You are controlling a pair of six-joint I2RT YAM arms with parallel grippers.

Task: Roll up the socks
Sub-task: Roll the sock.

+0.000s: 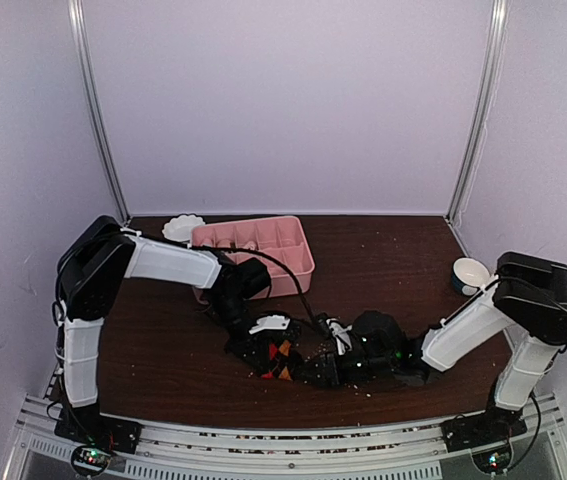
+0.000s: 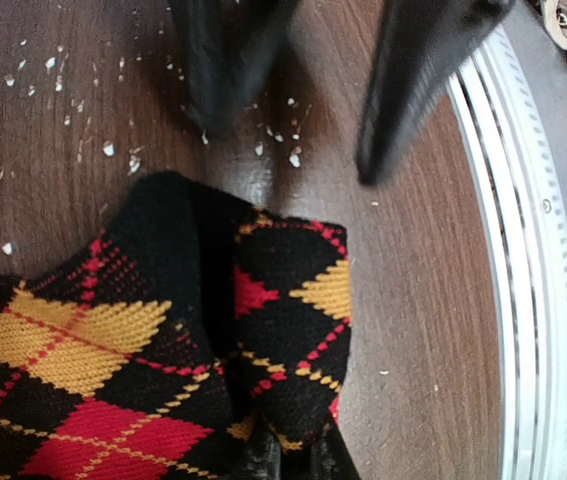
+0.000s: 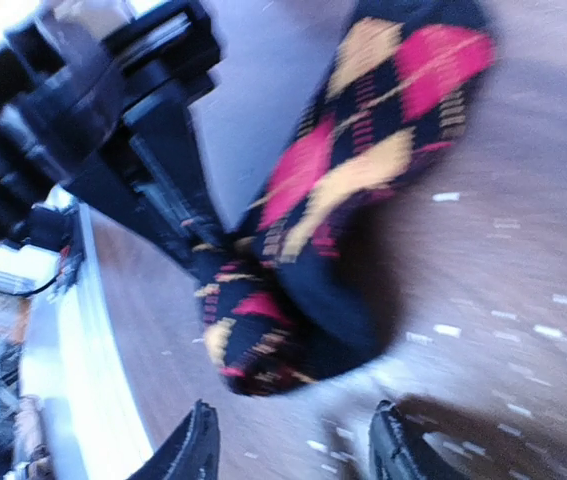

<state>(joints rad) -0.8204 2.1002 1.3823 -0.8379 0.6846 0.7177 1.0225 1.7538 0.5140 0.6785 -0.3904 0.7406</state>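
Observation:
A black sock with red, orange and yellow argyle diamonds [image 1: 279, 360] lies bunched on the dark wooden table near the front edge. In the left wrist view the argyle sock [image 2: 163, 340] fills the lower frame. My left gripper [image 2: 298, 458] is shut on a fold of it at the bottom edge. My right gripper [image 3: 298, 450] is open and empty, its fingers [image 2: 225, 60] just short of the sock's folded end [image 3: 263, 330]. In the top view the left gripper [image 1: 261, 350] and right gripper [image 1: 323, 370] meet at the sock. White parts of the grippers show beside it.
A pink compartment tray [image 1: 293, 262] stands behind the left arm, with a white fluted dish [image 1: 183, 228] at its left. A small white bowl [image 1: 470, 272] sits at the right. The metal front rail [image 2: 533, 300] runs close by. White crumbs [image 2: 63, 80] dot the table.

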